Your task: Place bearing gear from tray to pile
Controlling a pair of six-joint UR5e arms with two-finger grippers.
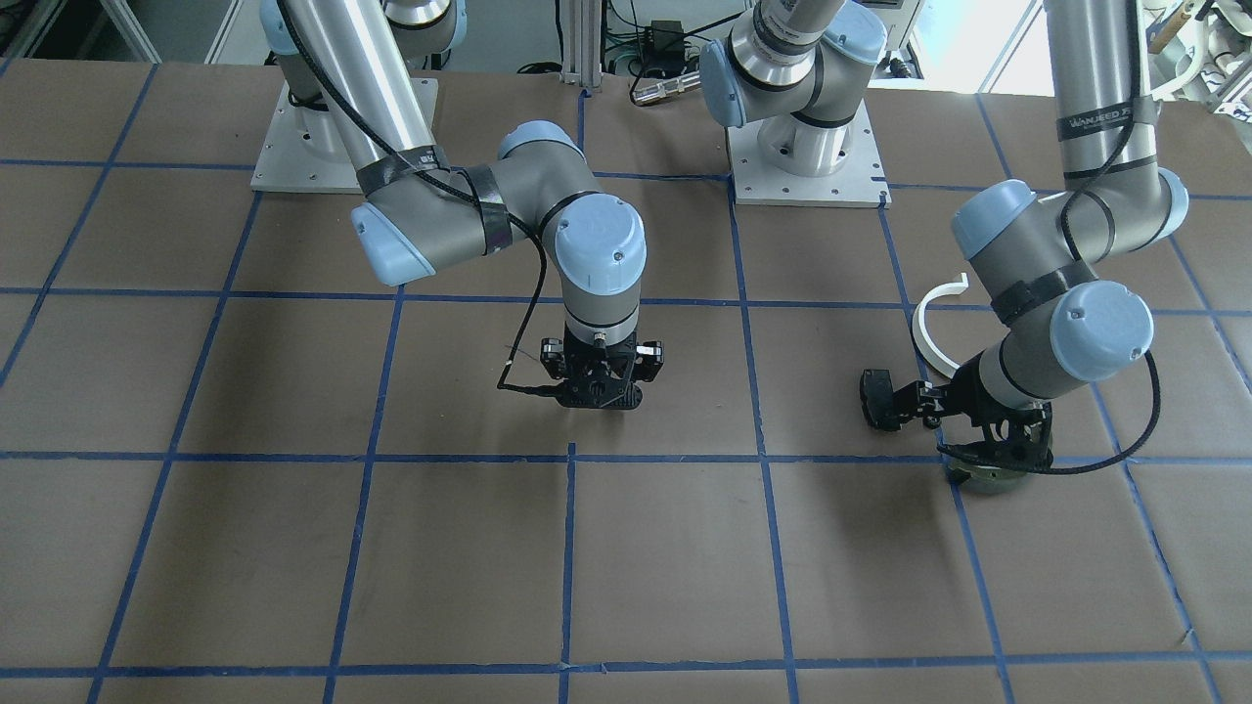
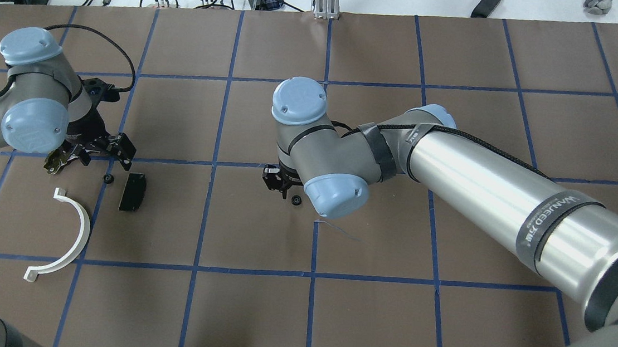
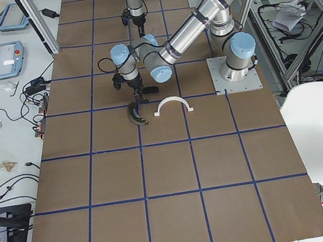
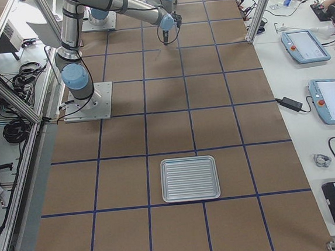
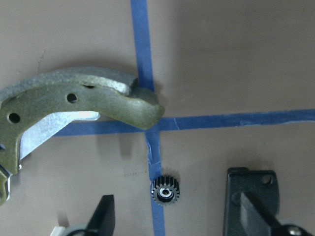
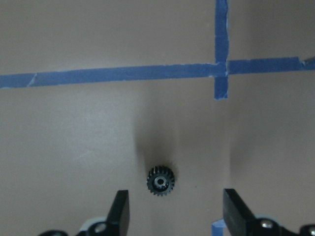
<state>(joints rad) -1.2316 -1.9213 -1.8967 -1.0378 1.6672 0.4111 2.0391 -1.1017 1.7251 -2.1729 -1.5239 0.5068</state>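
Tray (image 4: 190, 178) sits empty, well apart from both arms at the far end of the table (image 2: 253, 303). Two small black gears are out on the paper.

Near-pile gear (image 5: 165, 190) lies flat on a blue tape (image 5: 142, 49) line, between the olive brake shoe (image 5: 74, 101) and the black pad (image 2: 133, 191). White half-ring (image 2: 84, 227) is close by. Left gripper (image 5: 177, 214) hovers over it, jaws wide, holding nothing. I read that one as delivered.

Mid-table gear (image 6: 160, 180) lies flat on bare paper just short of a tape crossing, well apart from the pile. Right gripper (image 6: 177, 209) is above it, jaws spread either side, nothing held, gear a bit off-centre toward one finger.

Step, IMO: the mid-table gear has yet to reach the pile. Next move is for the right gripper to move away, leaving that gear where it lies.

Obstacles: none around the mid-table gear. The drop spot is tight, w/ shoe, pad and the other gear close together and the left gripper parked over them, so it should clear off first.
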